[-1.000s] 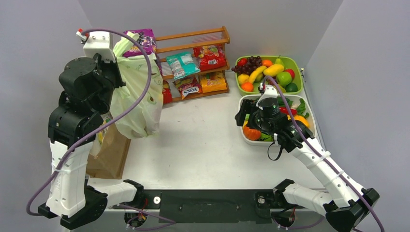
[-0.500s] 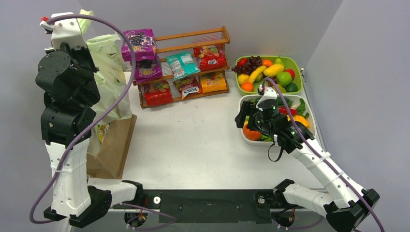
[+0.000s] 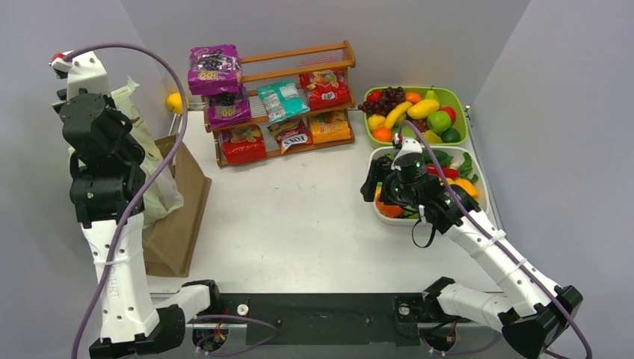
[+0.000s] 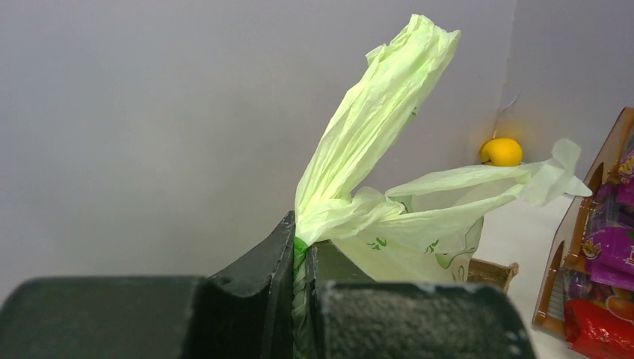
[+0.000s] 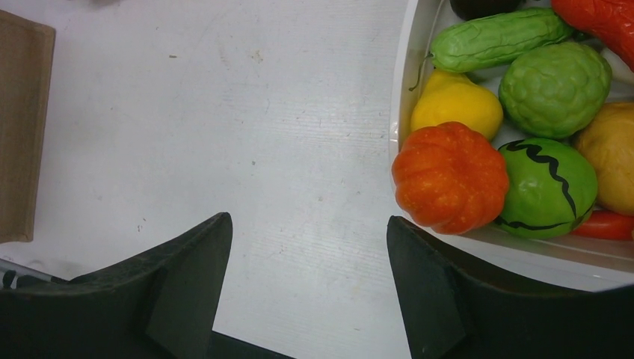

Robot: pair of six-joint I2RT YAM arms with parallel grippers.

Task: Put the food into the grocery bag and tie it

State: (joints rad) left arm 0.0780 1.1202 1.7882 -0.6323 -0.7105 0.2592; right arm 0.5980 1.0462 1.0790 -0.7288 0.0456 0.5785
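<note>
The left gripper (image 4: 300,250) is pinching the green bag (image 4: 374,127) by its bunched neck, holding it high at the table's (image 3: 314,217) left, probably readying the tie. The right gripper (image 5: 306,239) is hovering wide open beside the vegetable tray (image 5: 401,90) and must come take a handle

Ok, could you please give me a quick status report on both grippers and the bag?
Left gripper shut on grocery bag, raised far left. Right gripper open, empty, beside white tray. Brown paper bag close under the bag.
</note>
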